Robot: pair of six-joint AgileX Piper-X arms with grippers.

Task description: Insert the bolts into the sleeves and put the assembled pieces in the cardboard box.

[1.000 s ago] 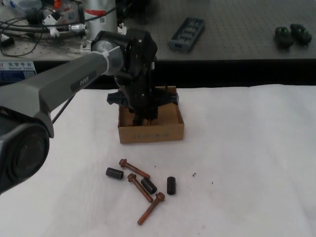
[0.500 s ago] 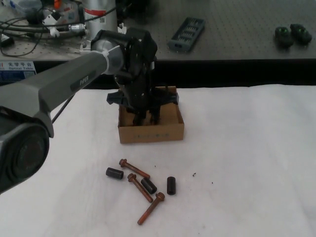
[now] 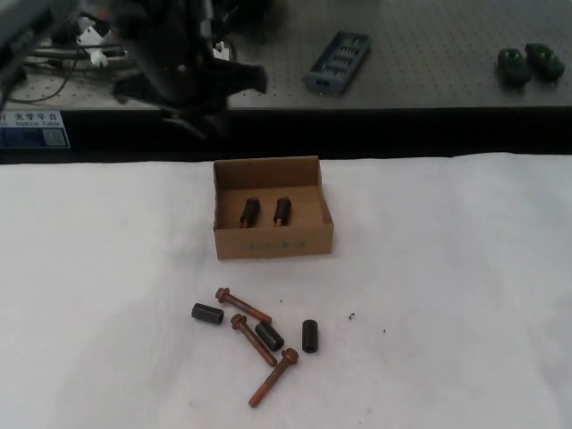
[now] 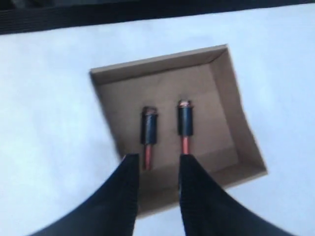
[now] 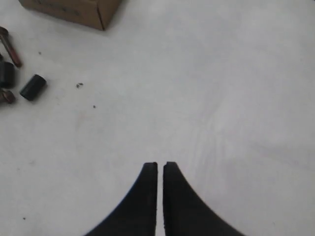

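The cardboard box point(image 3: 273, 239) stands on the white cloth with two assembled pieces side by side inside, one point(image 3: 251, 212) beside the other point(image 3: 282, 211). My left gripper point(image 4: 157, 160) hangs open and empty, drawn up and back from the box point(image 4: 226, 93). The left arm point(image 3: 183, 71) is a blur at the back left. In front of the box lie three loose bolts point(image 3: 241, 305) point(image 3: 254, 339) point(image 3: 273, 377) and three black sleeves point(image 3: 207, 314) point(image 3: 269, 336) point(image 3: 309, 336). My right gripper point(image 5: 160, 166) is shut over bare cloth.
Behind the cloth runs a dark perforated bench with a blue rack point(image 3: 337, 59), cables point(image 3: 54, 45) and two dark round parts point(image 3: 530, 63). The cloth to the right of the box and the loose parts is open white surface.
The left arm has lifted out of the box and drawn back toward the far left. The two assembled pieces in the box have come into sight. Loose bolts and sleeves have not moved.
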